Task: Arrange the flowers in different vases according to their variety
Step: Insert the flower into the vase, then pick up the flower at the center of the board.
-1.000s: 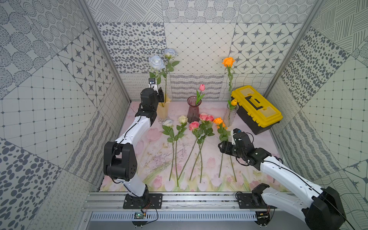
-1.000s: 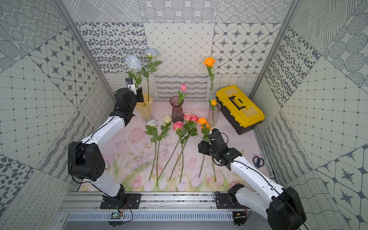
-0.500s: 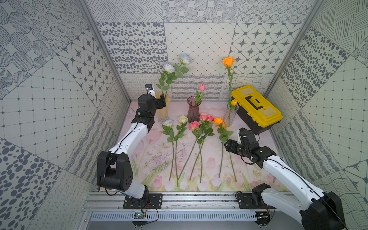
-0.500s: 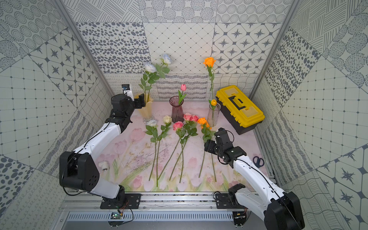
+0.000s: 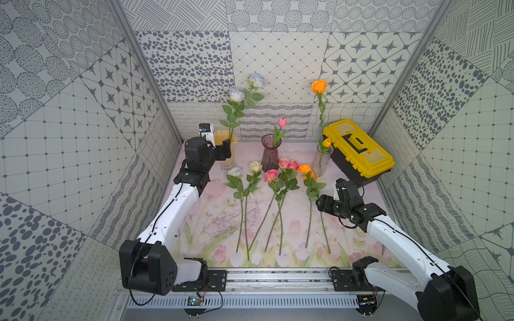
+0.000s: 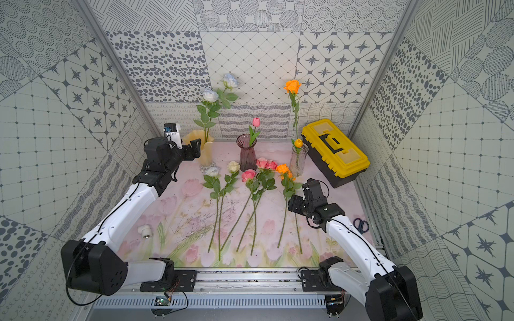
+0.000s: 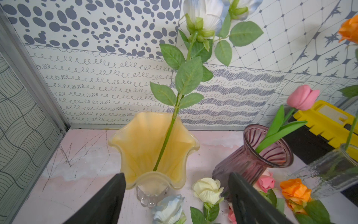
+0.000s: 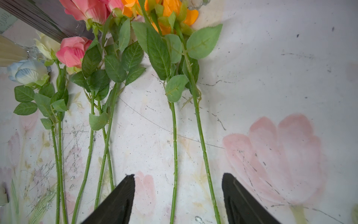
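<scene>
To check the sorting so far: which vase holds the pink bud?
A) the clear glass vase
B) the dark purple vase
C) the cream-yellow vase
B: the pink bud stands with its stem inside the dark purple vase, as both top views show.

The left arm point(image 5: 178, 205) stretches far forward, wrist about level, and the left gripper point(image 5: 225, 148) has its jaws spread wide with nothing between them. The right arm point(image 5: 395, 236) reaches inward, its right gripper point(image 5: 319, 204) tilted downward, jaws apart and empty.
</scene>
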